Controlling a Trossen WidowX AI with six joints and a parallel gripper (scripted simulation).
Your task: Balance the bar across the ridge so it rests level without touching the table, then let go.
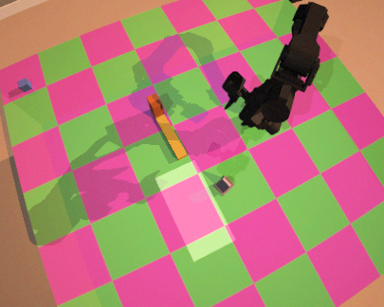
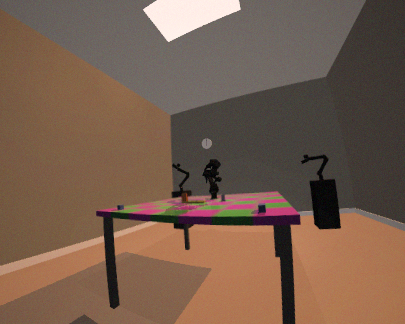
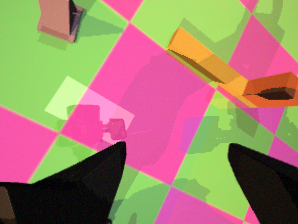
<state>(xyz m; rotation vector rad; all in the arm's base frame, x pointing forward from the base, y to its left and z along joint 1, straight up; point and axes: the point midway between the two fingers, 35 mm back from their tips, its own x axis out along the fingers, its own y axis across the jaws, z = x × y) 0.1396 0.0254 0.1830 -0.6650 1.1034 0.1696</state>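
Observation:
The yellow-orange bar [image 1: 172,135] [image 2: 196,202] [image 3: 205,60] lies on the chequered table, with a taller darker orange block [image 1: 155,105] [image 2: 184,197] [image 3: 267,86] at one end. The small pinkish-brown ridge [image 1: 224,185] [image 2: 223,198] [image 3: 56,21] stands apart from the bar, beyond its plain end. My gripper [image 1: 234,115] [image 3: 175,149] is open, with nothing between its fingers. It is above the table, off to the bar's side, and touches neither the bar nor the ridge. In the wrist view the bar is ahead and to the right, the ridge ahead and to the left.
A small blue-grey cube [image 1: 25,85] [image 2: 120,207] sits near a table corner. Another small bluish block [image 2: 261,208] shows near the table's near right edge in the exterior view. A bright light patch [image 1: 191,208] falls beside the ridge. Arm shadows cross the bar.

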